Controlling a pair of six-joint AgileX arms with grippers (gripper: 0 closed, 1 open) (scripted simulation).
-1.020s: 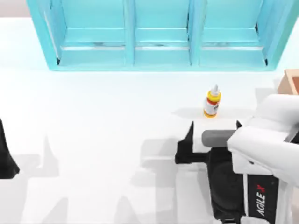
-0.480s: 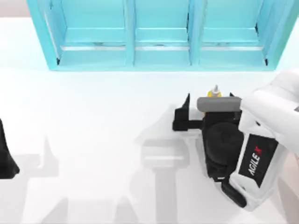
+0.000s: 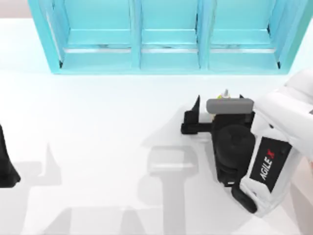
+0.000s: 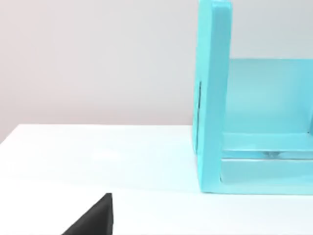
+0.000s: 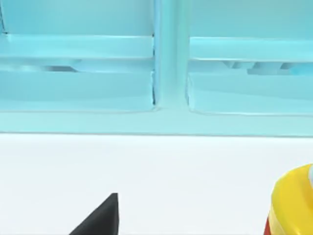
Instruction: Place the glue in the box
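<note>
— Right end effector [image 3: 217, 113]? Spread wide right of the surface's [image 3: 98, 122] middle, straddling one glue [image 3: 225, 94].
— Left end effector [image 3: 6, 166]? Parked at left edge; grip unreadable. Open middle.

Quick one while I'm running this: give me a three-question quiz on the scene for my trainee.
1. True or false: the left gripper is at the glue.
2. The right gripper is: A) shut on the glue; B) open, with a finger on either side of the glue; C) parked at the table's left edge.
3. Fill in: the glue stands on the table in front of the turquoise ___.

Key: 1 false; 2 B; 3 shelf.
</note>
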